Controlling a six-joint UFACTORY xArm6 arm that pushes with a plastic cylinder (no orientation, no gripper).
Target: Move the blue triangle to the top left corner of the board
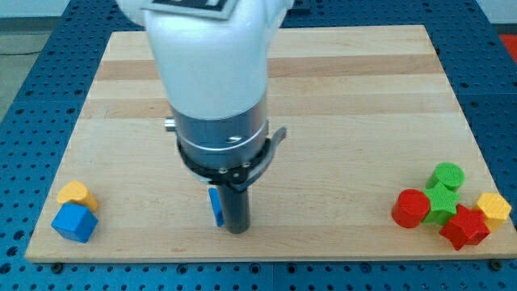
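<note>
The blue triangle (215, 205) shows only as a narrow blue sliver near the board's bottom edge, mostly hidden behind the rod. My tip (236, 229) rests on the board right beside it, on its right side, touching or nearly touching. The arm's white and grey body (214, 81) covers the middle of the board above it. The top left corner of the board (121, 40) lies far up and left of the triangle.
A yellow block (76, 195) and a blue cube (74, 222) sit at the bottom left. At the bottom right cluster a red cylinder (411, 208), green cylinder (446, 175), green block (441, 202), red block (464, 227) and yellow block (493, 208).
</note>
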